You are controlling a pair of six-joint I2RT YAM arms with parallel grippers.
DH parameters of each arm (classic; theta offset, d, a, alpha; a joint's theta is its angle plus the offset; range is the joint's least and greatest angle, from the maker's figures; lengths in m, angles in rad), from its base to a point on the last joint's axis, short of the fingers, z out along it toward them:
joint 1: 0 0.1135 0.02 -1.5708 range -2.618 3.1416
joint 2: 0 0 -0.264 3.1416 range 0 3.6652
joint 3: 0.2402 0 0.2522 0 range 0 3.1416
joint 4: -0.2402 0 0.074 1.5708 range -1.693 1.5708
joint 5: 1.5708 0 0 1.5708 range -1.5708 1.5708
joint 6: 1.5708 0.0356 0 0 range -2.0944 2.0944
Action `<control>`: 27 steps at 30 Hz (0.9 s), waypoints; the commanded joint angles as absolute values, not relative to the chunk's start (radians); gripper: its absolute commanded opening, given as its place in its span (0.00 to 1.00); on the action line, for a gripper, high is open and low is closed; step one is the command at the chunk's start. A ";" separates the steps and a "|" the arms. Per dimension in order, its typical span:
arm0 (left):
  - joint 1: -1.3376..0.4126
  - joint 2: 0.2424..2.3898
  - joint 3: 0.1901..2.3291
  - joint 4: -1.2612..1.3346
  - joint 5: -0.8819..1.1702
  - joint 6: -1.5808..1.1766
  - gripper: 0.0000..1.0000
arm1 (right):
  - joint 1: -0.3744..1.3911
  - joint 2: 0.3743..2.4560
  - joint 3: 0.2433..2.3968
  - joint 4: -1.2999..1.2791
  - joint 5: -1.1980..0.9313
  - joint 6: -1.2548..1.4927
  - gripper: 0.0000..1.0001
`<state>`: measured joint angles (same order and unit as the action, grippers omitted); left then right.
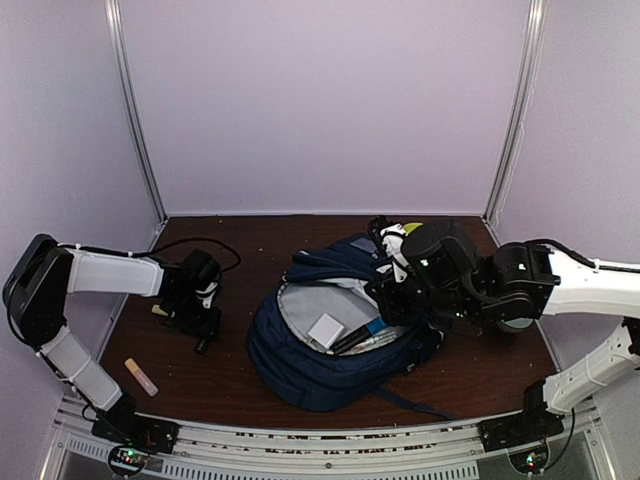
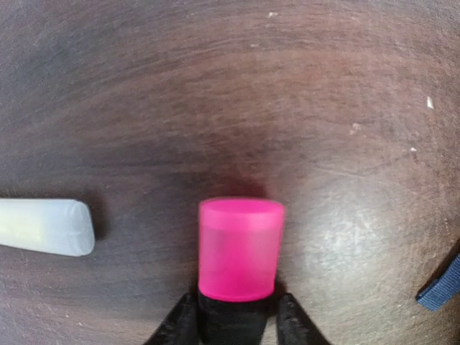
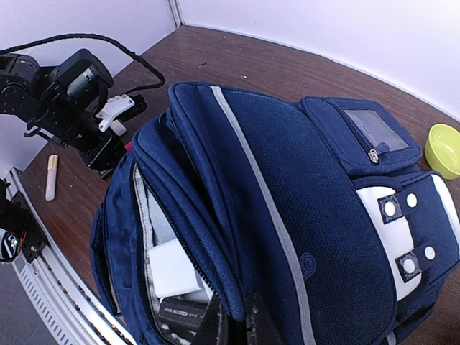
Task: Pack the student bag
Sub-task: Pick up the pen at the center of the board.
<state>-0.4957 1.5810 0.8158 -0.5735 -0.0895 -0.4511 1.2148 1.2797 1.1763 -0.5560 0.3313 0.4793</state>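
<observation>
The student bag (image 1: 330, 345) is a navy backpack lying in the middle of the table, its main pocket open and showing grey lining. A white box (image 1: 327, 328) and dark items lie inside. My right gripper (image 3: 238, 327) is shut on the edge of the bag's (image 3: 302, 215) open flap, holding it up over the white box (image 3: 172, 269). My left gripper (image 2: 237, 325) is left of the bag, low over the table, closing on a black marker with a pink cap (image 2: 241, 248). It also shows in the top view (image 1: 203, 330).
A white stick (image 2: 43, 226) lies on the table left of the marker. A beige stick (image 1: 141, 376) lies near the front left. A yellow bowl (image 3: 444, 147) stands behind the bag. A blue strap end (image 2: 440, 284) lies to the right. Walls enclose the table.
</observation>
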 commanded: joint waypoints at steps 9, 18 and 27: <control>-0.619 1.551 0.826 -0.645 -0.101 -0.531 0.26 | 1.201 1.269 1.163 -0.581 0.376 0.506 0.00; -0.773 1.267 0.864 -0.723 -0.119 -0.638 0.23 | 1.201 1.301 1.257 -0.608 0.386 0.462 0.00; -1.013 1.130 0.970 -0.601 -0.004 -0.686 0.14 | 1.200 1.349 1.409 -0.627 0.414 0.372 0.00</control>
<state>-0.9295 1.1400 0.9134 -0.7113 -0.0742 -0.6506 1.2083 1.3430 1.3045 -0.6426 0.3382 0.4156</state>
